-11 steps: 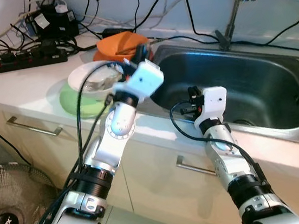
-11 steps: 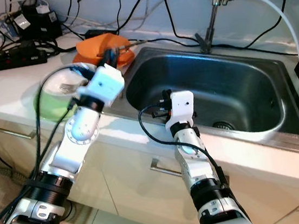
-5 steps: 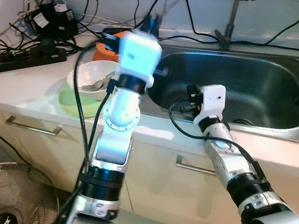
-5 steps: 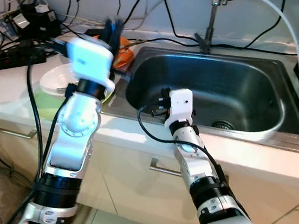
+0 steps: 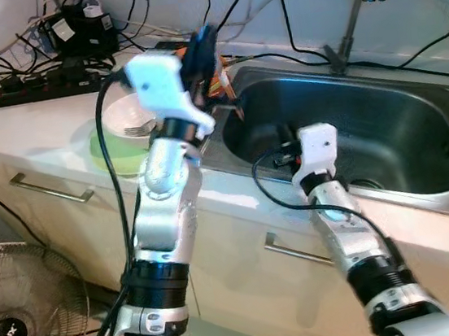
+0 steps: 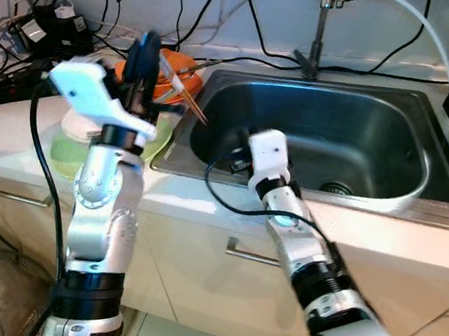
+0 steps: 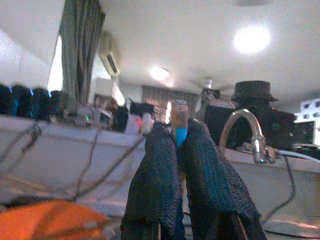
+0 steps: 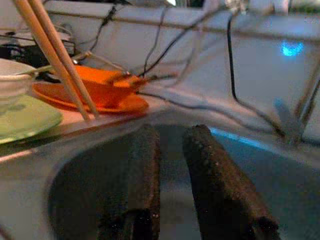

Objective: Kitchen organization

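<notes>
Head stereo downward; wrist cameras along-finger.

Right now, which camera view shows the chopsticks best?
The right wrist view: the chopsticks cross it sharp, as two separate sticks, above the sink. The eye views show them small, slanting down from the left gripper. The left wrist view shows just an end pinched between its fingers.

My right gripper (image 8: 170, 150): fingers parted, nothing between, hanging over sink (image 8: 75, 175) basin. Beyond fingertips, orange plate (image 8: 100, 97) on counter past rim. Chopsticks (image 8: 55, 55) slant down well off to side, ending before orange plate; green plate (image 8: 25, 117) and white bowl (image 8: 12, 82) there too.
</notes>
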